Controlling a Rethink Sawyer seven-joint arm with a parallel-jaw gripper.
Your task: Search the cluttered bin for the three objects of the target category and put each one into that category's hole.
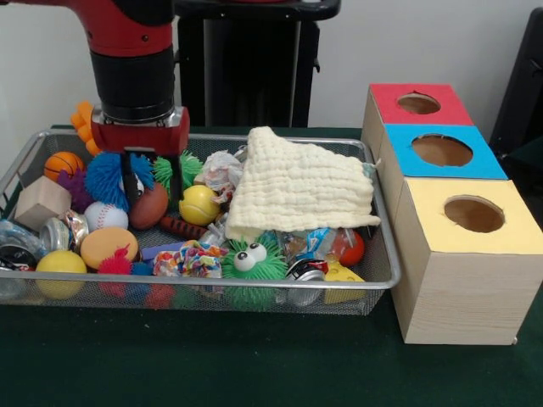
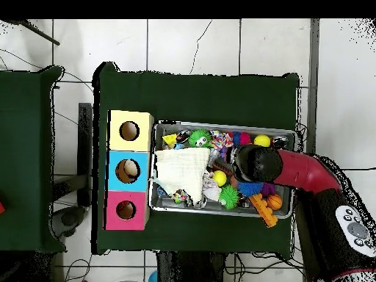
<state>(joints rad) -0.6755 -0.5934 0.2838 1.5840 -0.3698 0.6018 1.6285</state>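
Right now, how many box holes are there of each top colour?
Red top: 1 hole
Blue top: 1 hole
Yellow top: 1 hole
Total: 3 holes

Wire-mesh metal bin (image 1: 386,254) — waffle-textured cream cloth (image 1: 297,186) — matt wood-grain boxes (image 1: 462,297).

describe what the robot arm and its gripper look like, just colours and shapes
The arm is thick and rounded, red with a black cylindrical wrist section. The gripper has a red block-shaped body with a grey band on top and thin dark jaws below. From overhead, a light grey panel with dark buttons shows on the arm.
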